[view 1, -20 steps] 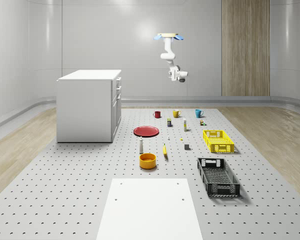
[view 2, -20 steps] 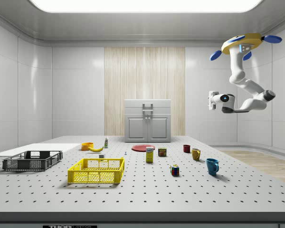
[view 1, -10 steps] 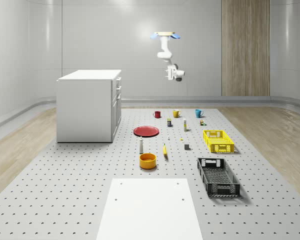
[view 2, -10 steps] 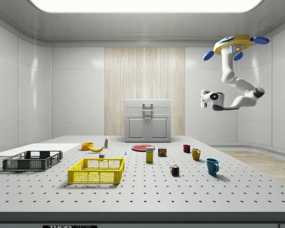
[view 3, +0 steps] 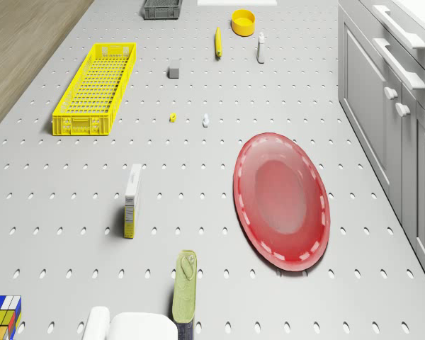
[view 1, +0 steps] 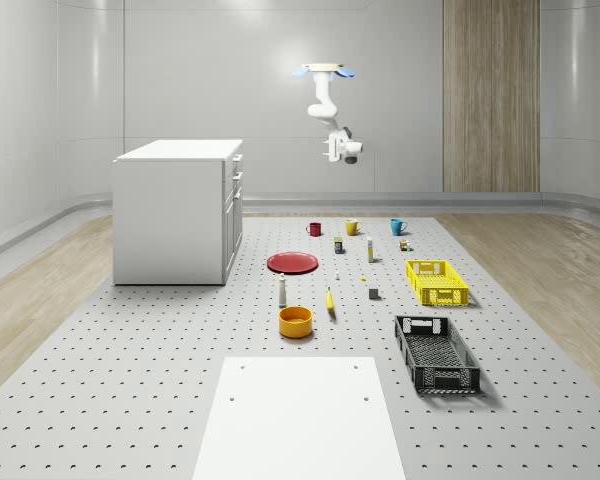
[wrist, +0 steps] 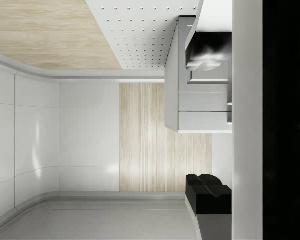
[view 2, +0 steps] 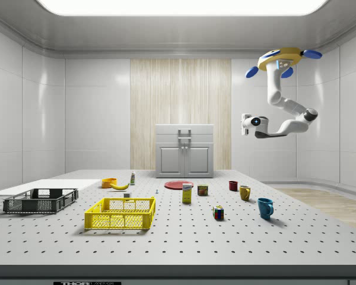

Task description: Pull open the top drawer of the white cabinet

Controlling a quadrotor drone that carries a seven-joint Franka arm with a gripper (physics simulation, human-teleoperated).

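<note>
Nearest you in the whole-scene view lie the black crate [view 1: 437, 352], the orange bowl [view 1: 295, 321] and the yellow crate [view 1: 437, 281]. Beyond them come the red plate [view 1: 292, 262], then the row of mugs, with the red mug [view 1: 314, 229] closest to the cabinet side. The white cabinet [view 1: 175, 210] stands at that view's left on the pegboard floor, its top drawer [view 1: 237, 163] shut and the handle [view 3: 402, 28] facing the clutter. Your drone [view 1: 324, 70] hovers high at the far end, above the mugs, with the gripper [view 1: 331, 151] hanging below it, well apart from the cabinet and about level with the drawer. Its fingers [wrist: 208, 185] are apart.

Your main risk, as I judge it, is the long approach. If you descend early you may clip the mugs or plate; if you arrive off-height, the fingers could strike the drawer front or catch the lower handle instead.
</note>
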